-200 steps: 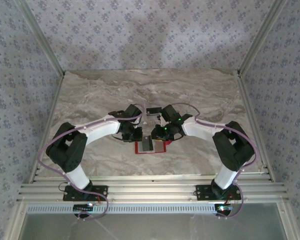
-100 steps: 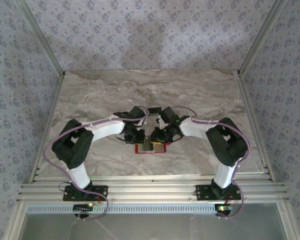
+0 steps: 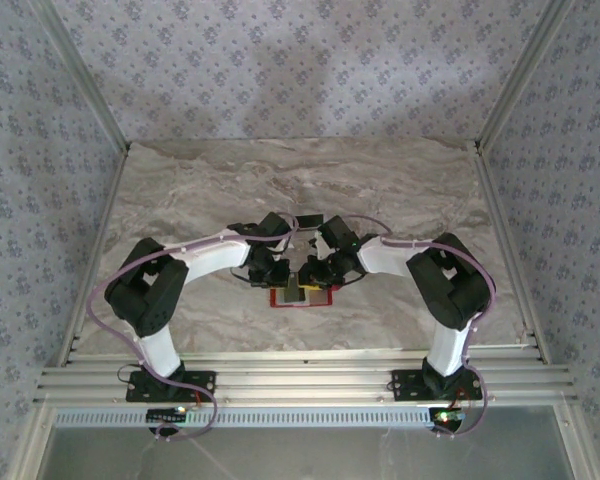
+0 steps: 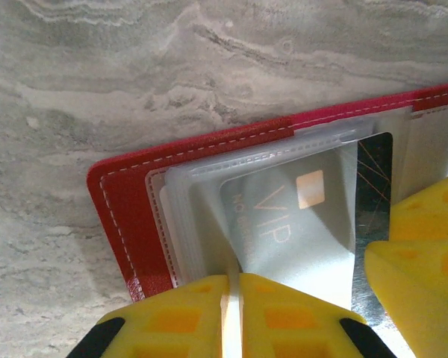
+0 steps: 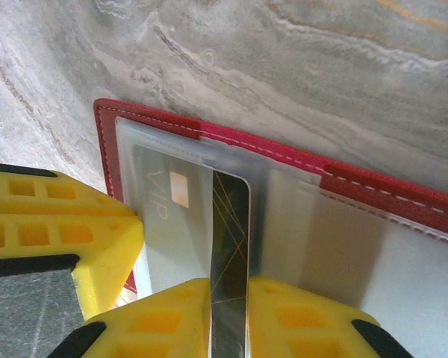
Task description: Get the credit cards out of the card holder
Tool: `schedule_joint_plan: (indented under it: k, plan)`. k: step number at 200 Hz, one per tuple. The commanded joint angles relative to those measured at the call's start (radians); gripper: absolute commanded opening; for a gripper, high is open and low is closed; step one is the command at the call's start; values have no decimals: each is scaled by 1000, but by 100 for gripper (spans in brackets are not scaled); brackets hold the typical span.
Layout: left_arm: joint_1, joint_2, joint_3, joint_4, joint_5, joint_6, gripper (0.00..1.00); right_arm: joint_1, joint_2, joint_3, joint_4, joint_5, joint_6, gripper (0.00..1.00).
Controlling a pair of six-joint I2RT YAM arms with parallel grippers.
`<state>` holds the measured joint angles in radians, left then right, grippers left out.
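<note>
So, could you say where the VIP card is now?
The VIP card lies mid-table, partly inside the clear pocket of the red card holder, its dark-banded edge between the right gripper's part-open fingers.

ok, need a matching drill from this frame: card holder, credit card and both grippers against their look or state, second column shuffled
Column one:
1. card holder
2. credit card
3. left gripper
4. right gripper

Column two:
A. part open around the card's dark band
B. red, lying open on the marble table
C. grey with VIP print and a gold chip, partly inside the clear pocket
D. shut on the edge of the clear pocket

Pairs: 1-B, 2-C, 3-D, 4-A
</note>
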<state>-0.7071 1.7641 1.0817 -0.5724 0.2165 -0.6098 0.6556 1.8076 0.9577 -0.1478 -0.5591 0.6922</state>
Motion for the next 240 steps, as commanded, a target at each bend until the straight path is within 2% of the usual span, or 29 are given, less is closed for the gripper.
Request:
schedule_joint_plan:
  k: [1, 65, 118, 173, 224, 240]
  plan:
    - [-4, 38, 7, -55, -25, 21, 13, -3, 7, -12, 31, -38, 16, 21]
    - [-5, 40, 13, -76, -37, 27, 12, -9, 41, -39, 96, -63, 47, 18]
    - [-6, 38, 13, -80, -45, 27, 12, -28, -48, -80, 63, -10, 44, 9]
    - [-6, 28, 14, -72, -57, 30, 13, -74, -123, -124, 6, 19, 14, 7]
    - [-5, -23, 15, -22, -37, 21, 18, -91, -239, -119, -74, 85, -54, 6]
    - [-5, -38, 15, -5, -26, 16, 19, -93, -271, -99, -119, 117, -144, 5]
